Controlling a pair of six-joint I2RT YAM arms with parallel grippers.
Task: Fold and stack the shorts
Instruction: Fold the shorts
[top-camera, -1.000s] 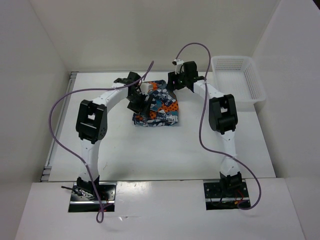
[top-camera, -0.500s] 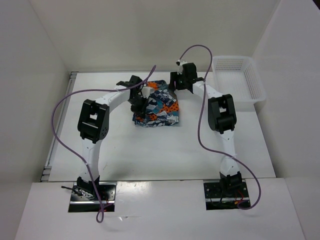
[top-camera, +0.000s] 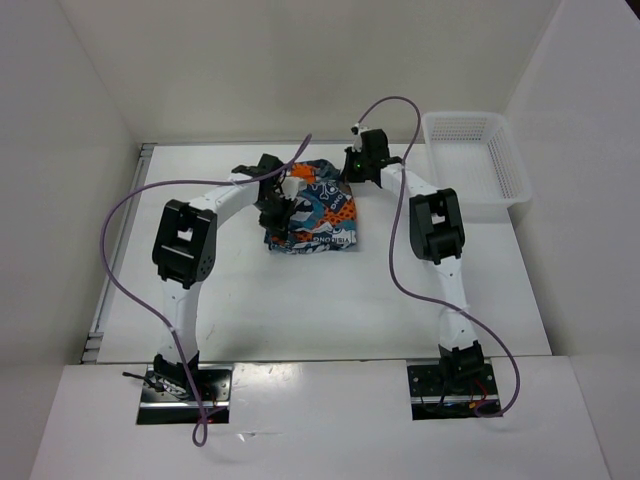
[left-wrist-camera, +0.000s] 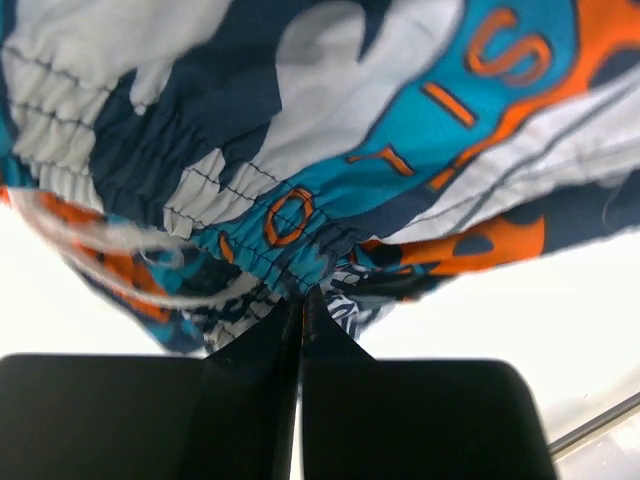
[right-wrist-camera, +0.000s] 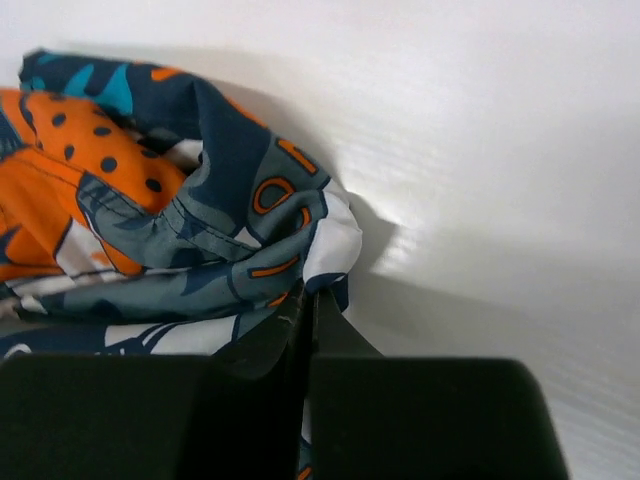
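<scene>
The shorts (top-camera: 318, 212), printed in orange, teal, grey, white and black, lie bunched at the table's far middle. My left gripper (top-camera: 283, 203) is at their left side, shut on the gathered elastic waistband (left-wrist-camera: 285, 235); its jaws meet at the cloth's edge (left-wrist-camera: 301, 298). My right gripper (top-camera: 346, 176) is at the far right corner of the shorts, shut on a grey-and-white fold (right-wrist-camera: 290, 250); in the right wrist view the gripper (right-wrist-camera: 308, 296) has its jaws pressed together on that edge. Part of the shorts under both grippers is hidden.
A white mesh basket (top-camera: 478, 160) stands at the far right of the table. White walls enclose the table on three sides. Purple cables (top-camera: 120, 215) loop over both arms. The arm bases (top-camera: 185, 380) sit at the near edge.
Both grippers have gone from open to shut on the shorts. The right gripper has moved down slightly, and the cloth's far edge is drawn up between the grippers.
</scene>
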